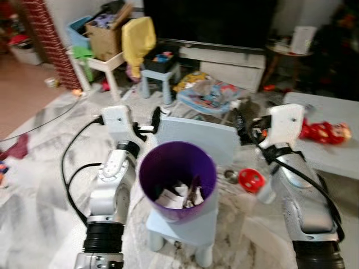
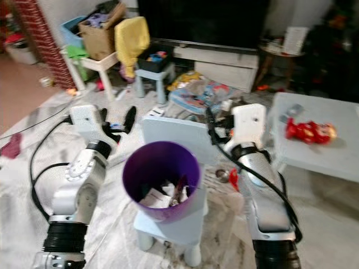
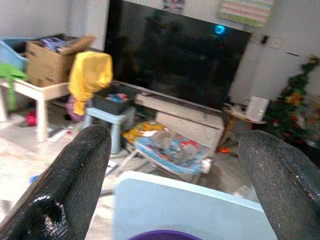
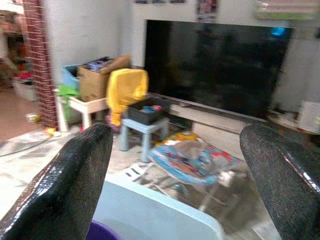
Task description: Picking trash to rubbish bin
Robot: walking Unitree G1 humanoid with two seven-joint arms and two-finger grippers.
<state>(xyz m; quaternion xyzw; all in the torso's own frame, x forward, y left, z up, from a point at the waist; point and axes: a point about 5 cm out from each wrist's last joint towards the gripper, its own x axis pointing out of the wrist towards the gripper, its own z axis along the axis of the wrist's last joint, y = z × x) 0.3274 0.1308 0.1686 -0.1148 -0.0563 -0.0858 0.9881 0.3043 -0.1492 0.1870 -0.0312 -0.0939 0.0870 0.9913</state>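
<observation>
While both silver arms reach forward flanking the round purple plastic bin (image 1: 177,179) | left pincer (image 3: 175,165) wide open, empty | right pincer (image 4: 185,170) same, touching nothing

A purple rubbish bin (image 1: 177,180) stands upright on the seat of a small pale-blue chair (image 1: 193,137), with crumpled paper trash (image 1: 180,196) lying at its bottom.

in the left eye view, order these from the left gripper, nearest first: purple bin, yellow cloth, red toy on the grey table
1. Purple plastic bin, just right of and below the left gripper.
2. Yellow cloth, farther back, over the stool.
3. Red toy, far right on the grey table.
</observation>
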